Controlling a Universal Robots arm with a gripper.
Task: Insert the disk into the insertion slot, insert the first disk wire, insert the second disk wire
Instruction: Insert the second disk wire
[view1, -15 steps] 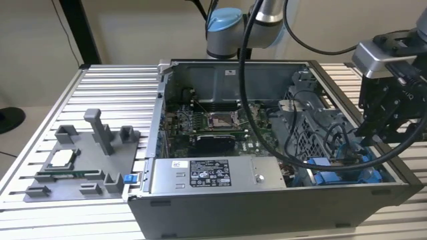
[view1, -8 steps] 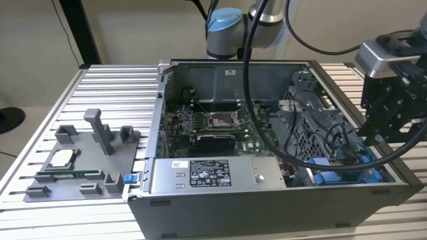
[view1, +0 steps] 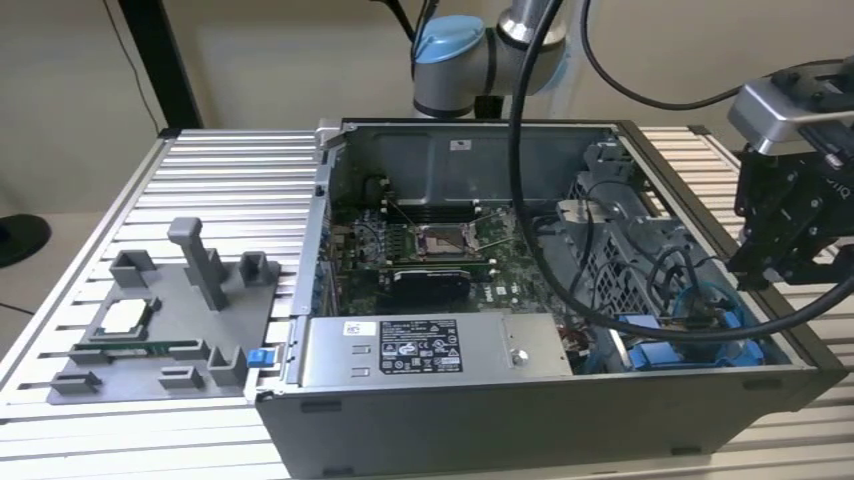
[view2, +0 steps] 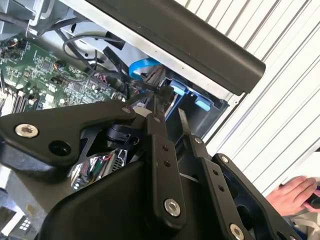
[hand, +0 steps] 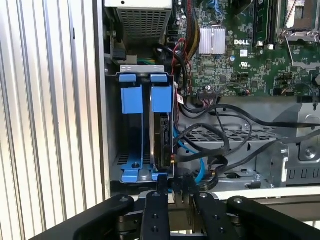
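We see the flat grey disk in its bright blue plastic carrier (hand: 163, 137) standing on edge inside the blue-railed rectangular insertion slot (hand: 134, 173) at the case's corner. The black metal pincer (hand: 175, 184) hovers near it over the case wall, released, jaws narrowly parted and gripping nothing. Loose black cables (hand: 225, 145) lie beside the slot, with the green motherboard (hand: 235, 60) beyond.

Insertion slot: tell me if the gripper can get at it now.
Probably yes: the gripper hangs over the case edge beside the insertion slot, nothing between them; the black cables loop beside the slot, not across it.
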